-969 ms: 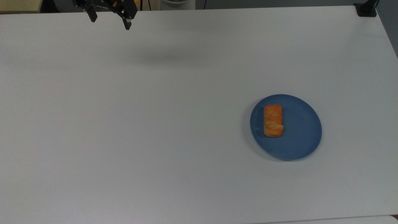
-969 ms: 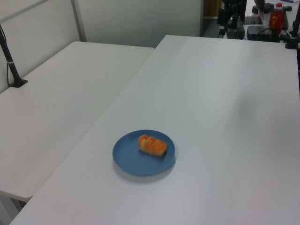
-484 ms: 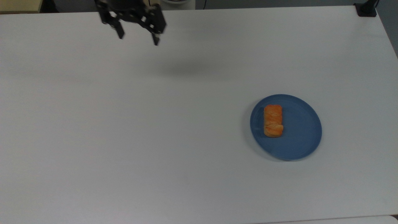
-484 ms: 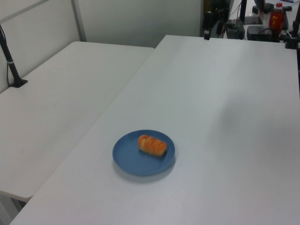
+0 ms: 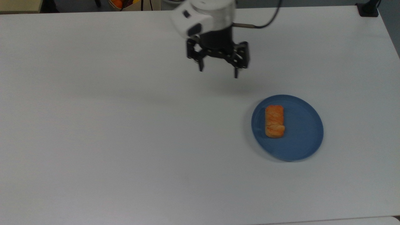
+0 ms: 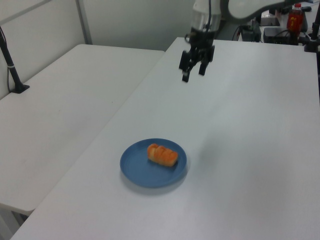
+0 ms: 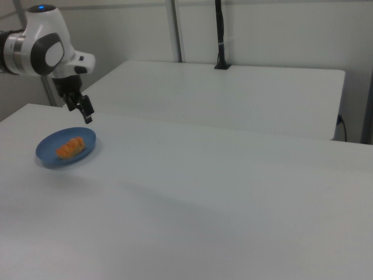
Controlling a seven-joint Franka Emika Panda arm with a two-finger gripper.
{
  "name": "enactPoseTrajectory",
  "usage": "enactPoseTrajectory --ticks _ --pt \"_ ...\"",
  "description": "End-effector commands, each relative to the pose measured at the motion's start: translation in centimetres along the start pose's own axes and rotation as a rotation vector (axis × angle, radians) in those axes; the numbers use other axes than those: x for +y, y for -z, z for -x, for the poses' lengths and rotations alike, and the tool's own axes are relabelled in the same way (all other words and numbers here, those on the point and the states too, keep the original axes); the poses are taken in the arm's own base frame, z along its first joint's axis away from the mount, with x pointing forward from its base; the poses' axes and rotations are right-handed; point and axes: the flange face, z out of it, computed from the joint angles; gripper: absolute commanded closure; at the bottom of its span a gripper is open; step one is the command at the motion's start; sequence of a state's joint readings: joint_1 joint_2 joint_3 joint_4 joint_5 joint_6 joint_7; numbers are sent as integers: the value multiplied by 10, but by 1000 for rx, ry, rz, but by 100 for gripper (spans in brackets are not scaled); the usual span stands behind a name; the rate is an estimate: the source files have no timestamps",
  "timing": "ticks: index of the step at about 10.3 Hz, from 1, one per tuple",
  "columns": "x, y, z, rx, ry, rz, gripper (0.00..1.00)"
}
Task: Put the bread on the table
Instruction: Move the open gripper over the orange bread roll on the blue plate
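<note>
The jaws stand wide apart and hold nothing. The gripper (image 5: 218,72) is black, with two thin fingers pointing down; it hangs in the air above the table (image 5: 125,125) and touches nothing. In the left view the gripper (image 6: 193,75) sits under a white, rounded wrist segment; in the right view the gripper (image 7: 86,114) hangs from a white arm joint with a grey cap.

The bread (image 5: 274,121) is an oblong orange-golden bun with a lumpy, glazed, braided-looking top. It lies on the blue plate (image 5: 306,137), toward the top view's left side of the plate, its long axis running up and down in the top view. The plate is round, smooth and shallow, with a low rim. The bread (image 6: 162,154) and the blue plate (image 6: 140,172) lie well apart from the gripper, nearer the camera in the left view.

The table is a large, flat, matte white top. A second white table (image 6: 60,115) stands beside it on the left view's left, with a black pole (image 6: 11,65) clamped on it. A red bottle (image 6: 295,17) stands beyond the far edge.

Nothing lies between the gripper and the bread.
</note>
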State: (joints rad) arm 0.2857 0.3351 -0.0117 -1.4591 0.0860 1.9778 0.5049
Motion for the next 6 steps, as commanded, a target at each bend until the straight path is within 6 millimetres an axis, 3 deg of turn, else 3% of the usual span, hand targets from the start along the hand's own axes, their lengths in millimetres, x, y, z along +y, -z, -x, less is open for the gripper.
enactPoseTrajectory --ticks 1,4,6 --pt "-73 -49 19 31 3 5 0" --pt "-124 -93 40 91 -4 17 0" --pt "-137 -124 38 98 11 36 0"
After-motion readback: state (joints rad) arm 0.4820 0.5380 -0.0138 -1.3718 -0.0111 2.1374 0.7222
